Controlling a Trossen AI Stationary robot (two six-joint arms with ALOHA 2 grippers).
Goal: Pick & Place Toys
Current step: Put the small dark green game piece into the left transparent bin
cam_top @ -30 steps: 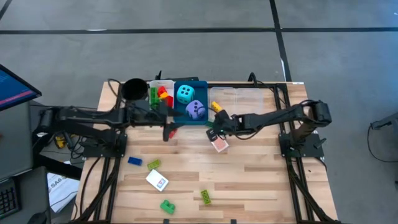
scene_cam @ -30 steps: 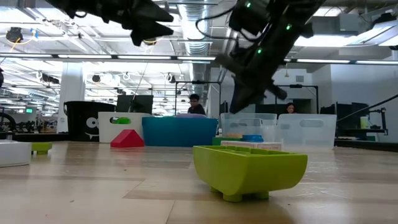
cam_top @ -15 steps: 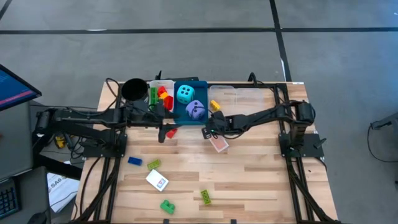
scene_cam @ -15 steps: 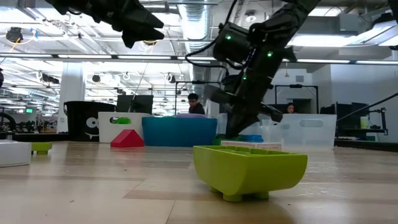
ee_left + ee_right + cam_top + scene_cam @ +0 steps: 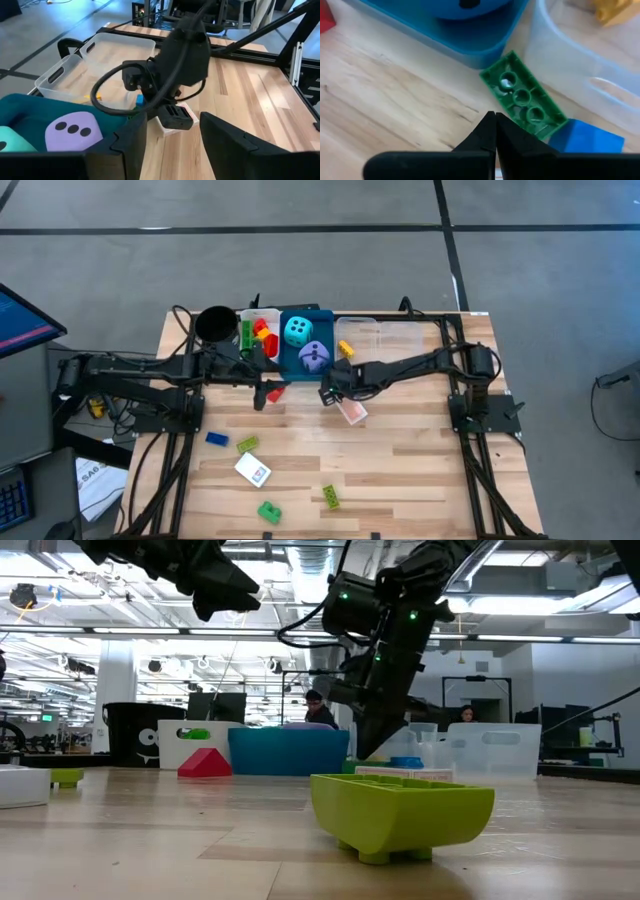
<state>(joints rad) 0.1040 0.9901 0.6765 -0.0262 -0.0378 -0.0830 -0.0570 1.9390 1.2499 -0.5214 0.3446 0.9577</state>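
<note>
My right gripper is shut, pointing down at the front of the gap between the blue tray and the clear tray. In the right wrist view its fingertips stand right beside a green brick lying studs-down on the table, with a blue brick next to it. My left gripper is open and empty above a red brick. A cyan die and a purple die lie in the blue tray. A pink-white card lies by my right gripper. My right gripper's shut fingertips stand at the green brick's long side, coming from above. I cannot tell whether they touch it. The brick lies flat on the table.
A white tray holds red, green and yellow bricks beside a black cup. A yellow brick lies in the clear tray. Nearer lie a blue brick, a yellow-green brick, a white card and two green bricks.
My right gripper has gone toward the table's left edge and down, along the front of the trays, to the gap between the blue and the clear tray. The toys lie where they were.
</note>
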